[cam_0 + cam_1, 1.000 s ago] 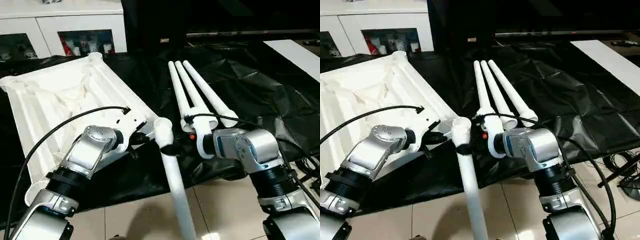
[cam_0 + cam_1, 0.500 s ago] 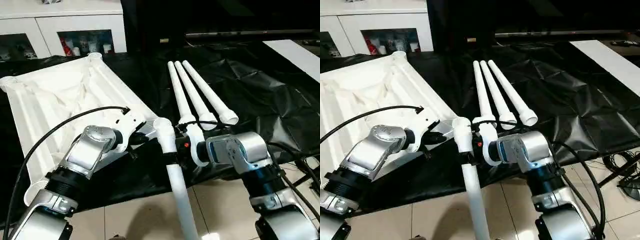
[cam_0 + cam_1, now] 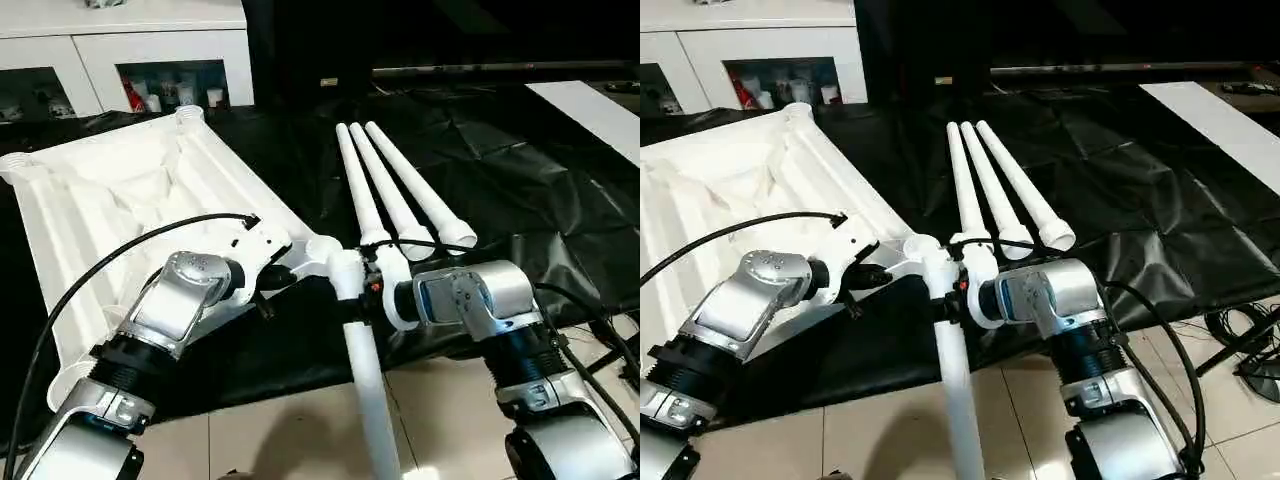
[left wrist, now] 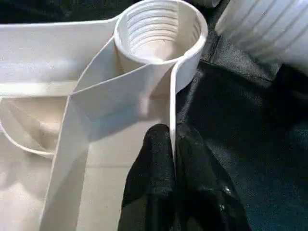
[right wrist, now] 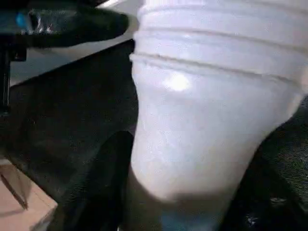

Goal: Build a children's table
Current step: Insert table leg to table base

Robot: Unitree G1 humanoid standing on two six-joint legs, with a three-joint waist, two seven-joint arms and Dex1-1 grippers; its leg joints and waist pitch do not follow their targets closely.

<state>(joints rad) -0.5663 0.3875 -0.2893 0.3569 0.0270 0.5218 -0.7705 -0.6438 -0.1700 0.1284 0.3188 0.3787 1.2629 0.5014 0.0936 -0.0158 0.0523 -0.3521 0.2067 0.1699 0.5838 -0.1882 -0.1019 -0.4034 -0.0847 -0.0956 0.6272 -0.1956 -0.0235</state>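
Holding the thin rim wall of the white ribbed plastic square tabletop [image 3: 130,215] just below its near round corner socket [image 4: 156,31], the left gripper [image 4: 174,144] has its jaws pinched nearly closed on that wall, one black finger each side. The tabletop lies underside-up on the black sheet [image 3: 520,200], on the robot's left. The fourth long white tubular leg [image 3: 362,350] sits w/ its ribbed, wider end right beside that socket, a bit to its right and not yet in it; its long axis runs from there down toward the robot and out over the tiled floor [image 3: 290,430]. The right gripper [image 3: 368,290] is at that leg's upper part, jaws either side of it in the wrist view, mostly closed; whether they actually clamp it can't be told. So the right arm is the nearer one to the leg; judging by this, next move needs the leg's end shifted left and raised above the socket, then lowered into its mouth. Three other white tubular legs [image 3: 395,190] lie side by side further right, long axes pointing away from the robot, flared ends nearest.
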